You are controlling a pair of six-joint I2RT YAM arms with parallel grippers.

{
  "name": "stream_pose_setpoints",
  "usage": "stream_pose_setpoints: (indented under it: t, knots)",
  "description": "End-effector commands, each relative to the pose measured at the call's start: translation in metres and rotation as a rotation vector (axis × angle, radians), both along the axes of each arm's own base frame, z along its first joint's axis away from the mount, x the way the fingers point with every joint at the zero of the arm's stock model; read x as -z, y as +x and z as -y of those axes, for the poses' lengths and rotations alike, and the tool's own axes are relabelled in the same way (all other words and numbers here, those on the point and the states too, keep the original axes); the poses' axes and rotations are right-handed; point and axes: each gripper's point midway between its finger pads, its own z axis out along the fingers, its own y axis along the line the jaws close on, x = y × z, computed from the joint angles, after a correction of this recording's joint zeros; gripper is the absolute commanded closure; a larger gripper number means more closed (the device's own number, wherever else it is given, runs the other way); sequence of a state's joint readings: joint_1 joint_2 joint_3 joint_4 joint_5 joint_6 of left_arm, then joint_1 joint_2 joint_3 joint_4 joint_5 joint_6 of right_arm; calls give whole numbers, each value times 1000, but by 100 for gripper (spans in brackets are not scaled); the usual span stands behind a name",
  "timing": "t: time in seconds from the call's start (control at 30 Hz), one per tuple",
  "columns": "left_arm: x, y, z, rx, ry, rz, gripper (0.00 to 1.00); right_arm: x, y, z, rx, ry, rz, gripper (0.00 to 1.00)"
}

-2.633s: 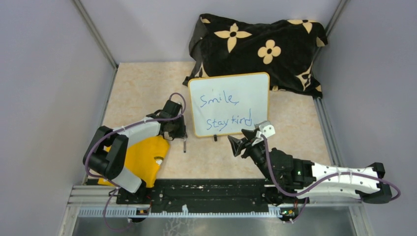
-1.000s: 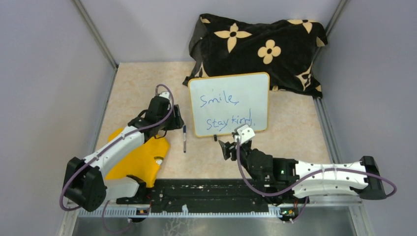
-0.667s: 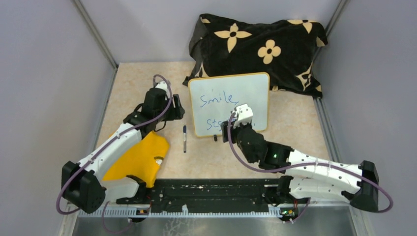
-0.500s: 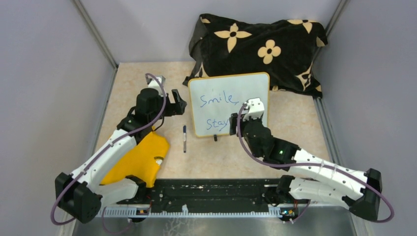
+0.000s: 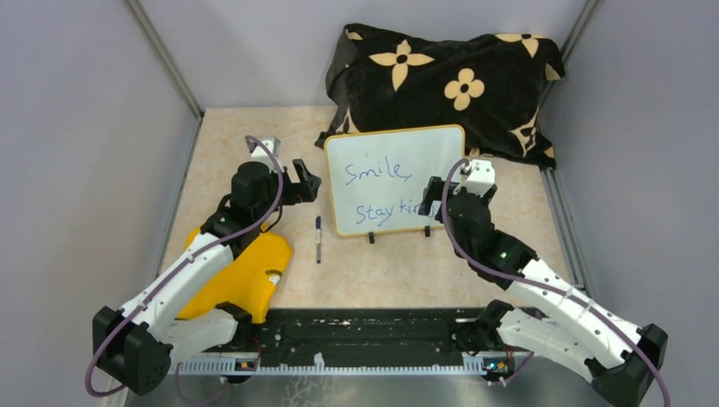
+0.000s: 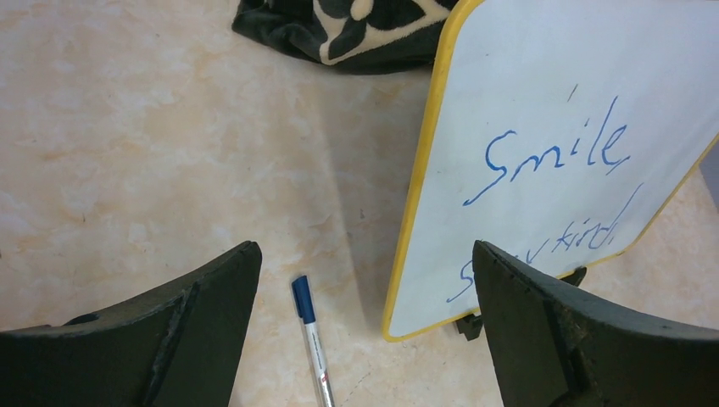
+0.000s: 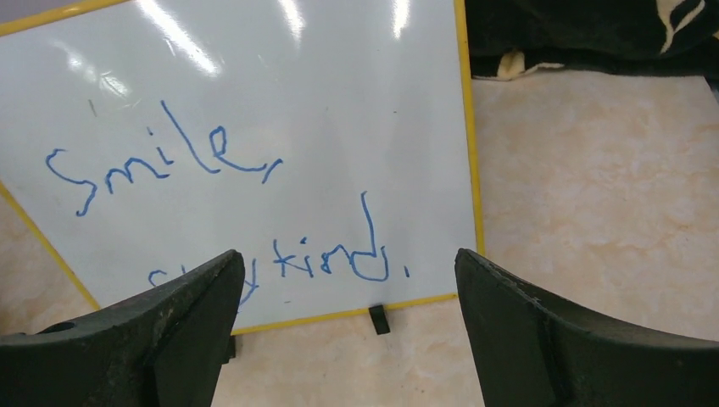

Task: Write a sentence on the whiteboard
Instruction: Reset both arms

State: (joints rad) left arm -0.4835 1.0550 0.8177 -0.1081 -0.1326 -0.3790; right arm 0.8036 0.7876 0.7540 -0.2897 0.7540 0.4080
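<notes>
The whiteboard [image 5: 394, 178] stands upright on its two black feet at the middle of the table, with "Smile, stay kind." written on it in blue. The whiteboard [image 6: 551, 170] fills the right of the left wrist view, and the whiteboard [image 7: 254, 127] fills most of the right wrist view. A blue-capped marker [image 5: 318, 239] lies flat on the table left of the board; this marker [image 6: 312, 339] shows between my left fingers, well below them. My left gripper [image 5: 303, 186] [image 6: 365, 254] hovers open beside the board's left edge. My right gripper [image 5: 454, 191] [image 7: 348, 254] is open and empty at the board's lower right corner.
A black cloth with tan flowers [image 5: 449, 76] is bunched behind the board against the back wall. A yellow object [image 5: 246, 271] lies under my left arm. Grey walls close in both sides, and a black rail [image 5: 356, 335] runs along the near edge.
Both grippers have opened wide. My left arm has risen and drawn back from the marker, which stays on the table. My right arm has swung from the board's front to its right corner.
</notes>
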Motion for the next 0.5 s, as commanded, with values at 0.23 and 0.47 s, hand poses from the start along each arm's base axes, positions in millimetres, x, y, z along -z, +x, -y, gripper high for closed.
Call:
stream_pose_setpoints:
  t: [0.23,0.47]
  knots:
    - [-24,-9,10,85,-42,85,1,2,13,42,155,313,-47,5]
    - [-55,-15,0,61,-12,185,1,-43,-2,87,260,285,160,1]
